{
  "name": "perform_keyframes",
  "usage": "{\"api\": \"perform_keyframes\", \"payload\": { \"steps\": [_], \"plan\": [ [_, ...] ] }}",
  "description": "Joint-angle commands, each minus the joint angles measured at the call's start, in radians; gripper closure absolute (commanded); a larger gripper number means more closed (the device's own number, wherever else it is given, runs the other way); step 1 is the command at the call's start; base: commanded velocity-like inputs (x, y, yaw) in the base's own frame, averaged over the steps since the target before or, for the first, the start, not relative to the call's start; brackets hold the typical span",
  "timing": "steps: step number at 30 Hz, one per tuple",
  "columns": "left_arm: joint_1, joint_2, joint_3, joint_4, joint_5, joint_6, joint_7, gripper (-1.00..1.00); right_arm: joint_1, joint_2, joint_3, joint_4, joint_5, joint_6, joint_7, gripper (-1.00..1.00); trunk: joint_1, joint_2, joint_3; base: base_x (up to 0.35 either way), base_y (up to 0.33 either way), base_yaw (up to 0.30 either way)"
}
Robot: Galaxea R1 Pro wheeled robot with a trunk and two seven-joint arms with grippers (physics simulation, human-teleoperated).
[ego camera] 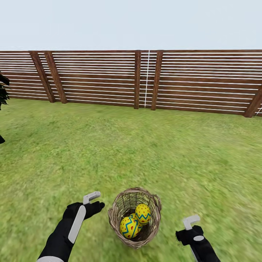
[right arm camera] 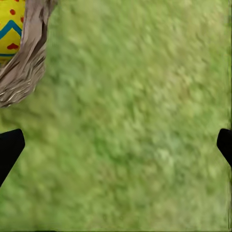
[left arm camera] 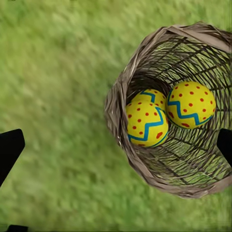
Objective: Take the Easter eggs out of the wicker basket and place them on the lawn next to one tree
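The eggs (ego camera: 134, 220) all lie in the basket (ego camera: 153, 233), none out yet. Three of them are packed together at the bottom: one nearest me, one beside it toward my right, and a third half hidden beneath those two. The basket stands upright on the lawn (ego camera: 145, 145) right in front of me, between my two arms, its small loop handle on the rim at my right.

My left gripper (ego camera: 95, 201) hangs just beside the basket's left wall, above the grass, fingers spread wide with nothing in them; in the left wrist view the dark fingertips (left arm camera: 9, 150) sit far apart at the frame's edges, with the basket mouth and eggs (left arm camera: 164, 113) between them. My right gripper (ego camera: 191, 222) hovers near the basket's other side, also wide and empty; its wrist view looks mostly onto grass, with a bit of basket wall (right arm camera: 24, 67) and one egg (right arm camera: 10, 26) at the corner.

So I judge the first step is in hand: reaching for the first egg. The next move calls for shifting the left gripper over the mouth, going down inside, and closing on the top egg without catching the rim.

Around me: open grass up to the slatted fence (ego camera: 109, 78), dark foliage (ego camera: 3, 91) at the far left. No bare trunk is visible, so I will have to turn and look for a tree.
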Motion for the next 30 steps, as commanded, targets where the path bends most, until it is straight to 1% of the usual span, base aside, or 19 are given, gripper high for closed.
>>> {"api": "perform_keyframes", "payload": {
  "steps": [1,2,3,4,5,6,7,8,10,11,12,14,15,17,18,20,23,25,30],
  "plan": [
    [-0.001,-0.001,0.002,-0.005,0.011,0.003,0.008,-1.00,-0.001,-0.011,0.001,-0.024,0.004,0.008,0.005,-1.00,0.000,-0.001,-0.001,0.000,0.000,0.000],
    [-0.001,-0.001,0.001,-0.007,0.012,0.003,0.007,-1.00,-0.001,-0.018,0.001,-0.038,0.003,0.009,0.010,-1.00,0.000,-0.001,-0.001,0.000,0.000,0.000],
    [-0.001,-0.001,0.001,-0.011,0.013,0.002,0.007,-1.00,-0.003,-0.034,0.000,-0.067,0.001,0.012,0.027,-1.00,0.000,-0.001,-0.001,0.000,0.000,0.000],
    [-0.002,-0.002,0.001,-0.011,0.020,0.001,0.007,-1.00,-0.012,-0.055,-0.003,-0.114,-0.002,0.021,0.064,-1.00,0.000,-0.001,-0.001,0.000,0.000,0.000],
    [-0.007,-0.002,0.000,-0.007,0.030,0.000,0.008,-1.00,-0.022,-0.064,-0.010,-0.143,-0.003,0.034,0.094,-1.00,0.000,-0.001,-0.001,0.000,0.000,0.000],
    [-0.013,-0.003,0.000,-0.003,0.040,-0.001,0.009,-1.00,-0.037,-0.070,-0.025,-0.168,-0.004,0.055,0.125,-1.00,0.000,-0.001,-0.001,0.000,0.000,0.000],
    [-0.018,-0.003,0.000,0.003,0.049,-0.002,0.010,-1.00,-0.056,-0.074,-0.052,-0.186,-0.004,0.084,0.160,-1.00,0.000,-0.001,-0.001,0.000,0.000,0.000],
    [-0.020,-0.003,0.000,0.007,0.052,-0.002,0.011,-1.00,-0.067,-0.075,-0.069,-0.192,-0.005,0.099,0.179,-1.00,0.000,-0.001,-0.001,0.000,0.000,0.000],
    [-0.026,-0.003,0.000,0.035,0.060,-0.004,0.012,-1.00,-0.115,-0.079,-0.152,-0.204,-0.006,0.152,0.267,-1.00,0.000,-0.001,-0.001,0.000,0.000,0.000],
    [-0.036,-0.003,0.000,0.081,0.063,-0.006,0.013,-1.00,-0.155,-0.083,-0.223,-0.198,-0.007,0.175,0.351,-1.00,0.000,-0.001,-0.001,0.000,0.000,0.000],
    [-0.041,-0.003,0.000,0.097,0.064,-0.007,0.013,-1.00,-0.165,-0.085,-0.244,-0.195,-0.007,0.180,0.378,-1.00,0.000,-0.001,-0.001,0.000,0.000,0.000],
    [-0.065,-0.003,0.000,0.155,0.065,-0.011,0.013,-1.00,-0.190,-0.094,-0.303,-0.176,-0.006,0.191,0.471,-1.00,0.000,-0.001,-0.001,0.000,0.000,0.000],
    [-0.072,-0.003,0.000,0.177,0.066,-0.015,0.013,-1.00,-0.196,-0.101,-0.319,-0.165,-0.006,0.193,0.505,-1.00,0.000,-0.001,-0.001,0.000,0.000,0.000],
    [-0.079,-0.003,0.000,0.195,0.066,-0.023,0.010,-1.00,-0.201,-0.110,-0.333,-0.151,-0.006,0.194,0.541,-1.00,0.000,-0.001,-0.001,0.000,0.000,0.000],
    [-0.084,-0.003,0.001,0.206,0.066,-0.030,0.007,-1.00,-0.205,-0.120,-0.341,-0.141,-0.005,0.195,0.578,-1.00,0.000,-0.001,-0.001,0.000,0.000,0.000],
    [-0.085,-0.003,0.000,0.209,0.066,-0.033,0.005,-1.00,-0.206,-0.124,-0.343,-0.141,-0.002,0.195,0.607,-1.00,0.000,-0.001,-0.001,0.000,0.000,0.000],
    [-0.086,-0.003,0.000,0.209,0.066,-0.035,0.003,-1.00,-0.207,-0.128,-0.343,-0.142,0.008,0.197,0.681,-1.00,0.000,-0.001,-0.001,0.000,0.000,0.000],
    [-0.086,-0.002,0.000,0.210,0.066,-0.035,0.003,-1.00,-0.207,-0.130,-0.343,-0.145,0.011,0.198,0.705,-1.00,0.000,-0.001,-0.001,0.035,-0.051,0.000],
    [-0.086,-0.002,0.000,0.210,0.066,-0.036,0.003,-1.00,-0.207,-0.129,-0.342,-0.145,0.013,0.197,0.715,-1.00,0.000,-0.001,-0.001,0.134,-0.216,0.000]
  ]
}}
